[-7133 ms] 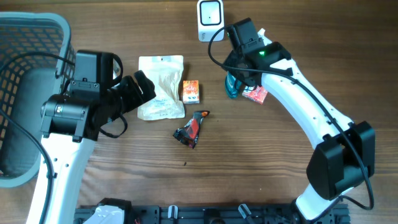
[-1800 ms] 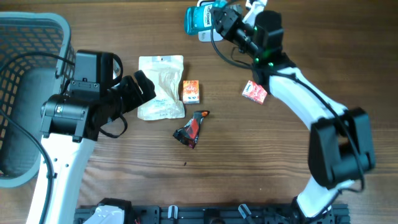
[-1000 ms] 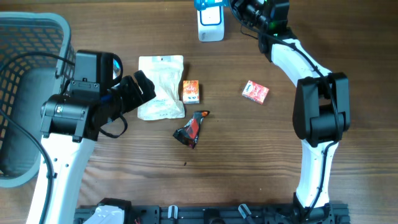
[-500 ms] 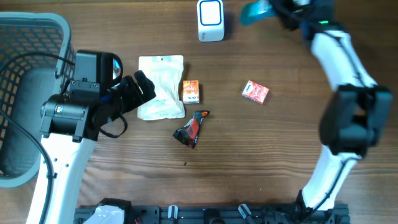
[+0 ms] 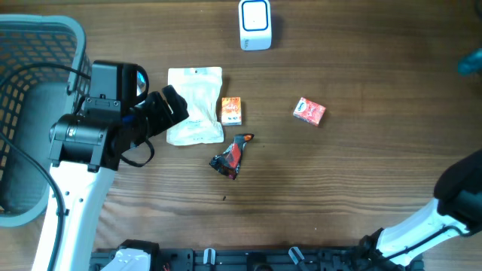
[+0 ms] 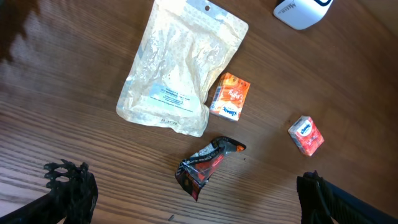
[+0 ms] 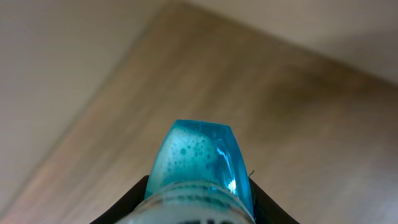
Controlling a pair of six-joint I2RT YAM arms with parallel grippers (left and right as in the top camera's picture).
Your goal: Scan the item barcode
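The item is a teal bottle of bubbly liquid (image 7: pixel 200 155), and my right gripper (image 7: pixel 199 190) is shut on it; black fingers (image 7: pixel 134 202) flank its sides. Overhead, only a teal tip of the bottle (image 5: pixel 472 63) shows at the far right edge, well away from the white scanner (image 5: pixel 255 24) at the top middle. No barcode shows in any view. My left gripper (image 5: pixel 169 113) hovers open over the table's left half with nothing between its fingers (image 6: pixel 69 186).
A white pouch (image 5: pixel 195 105), a small orange box (image 5: pixel 231 111), a small red box (image 5: pixel 309 111) and a dark crumpled wrapper (image 5: pixel 232 156) lie mid-table. A grey basket (image 5: pixel 45 30) stands at the far left. The right arm's base (image 5: pixel 452 203) rises at the lower right.
The right arm has swung the teal bottle from beside the scanner to the far right edge of the overhead view. The left arm and the table items have not moved.
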